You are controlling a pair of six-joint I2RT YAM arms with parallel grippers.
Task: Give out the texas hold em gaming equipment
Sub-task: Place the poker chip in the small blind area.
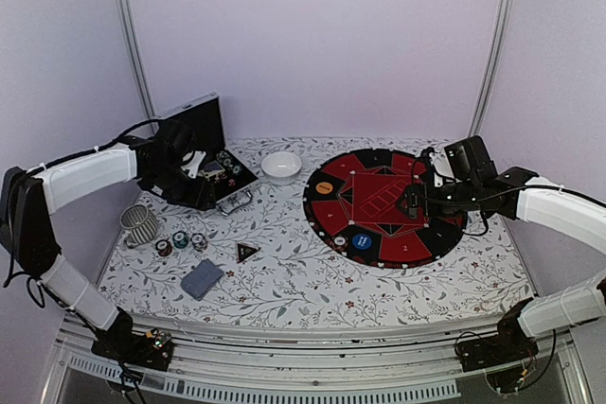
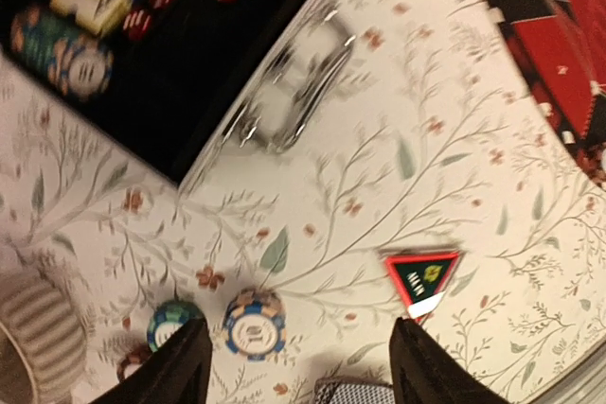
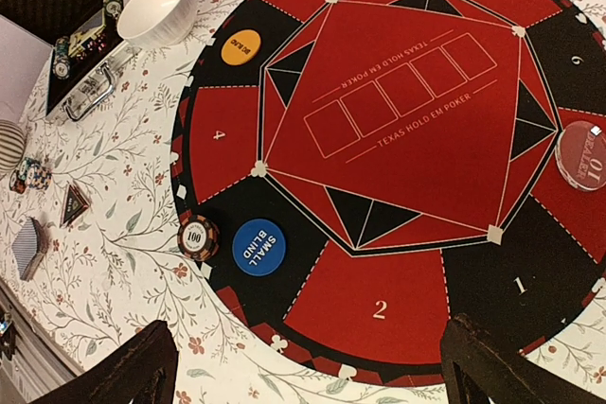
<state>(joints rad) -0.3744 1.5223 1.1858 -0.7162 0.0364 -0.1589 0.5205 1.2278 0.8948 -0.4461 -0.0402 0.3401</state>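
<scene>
Two grippers were logged for you, both with fingers spread and nothing between them: your left gripper hung above the floral tablecloth beside the black case, and your right gripper hung above the round mat. Legible writing appeared in the right wrist view: "TEXAS HOLD EM POKER" printed twice at the mat's centre; seat numerals 1, 2, 4, 7 and 8; "SMALL BLIND" on the blue disc; and "100" on the striped chip at the mat's edge, just beside that disc. The orange disc lay on a black sector next to seat 4, its lettering too small for you to read. A clear disc was cut by the frame's right edge, its text uncertain. Off the mat, well to its left, lay three loose chips near a striped cup, a red-bordered triangular marker, and the card deck with its grey-blue back, nearest the front edge. A white bowl sat between case and mat. The left wrist view showed you the case's contents, blurred: stacked chips and some red pieces. The marker's print read "ALL IN" there. The top view alone showed both arms and the case lid standing open.
</scene>
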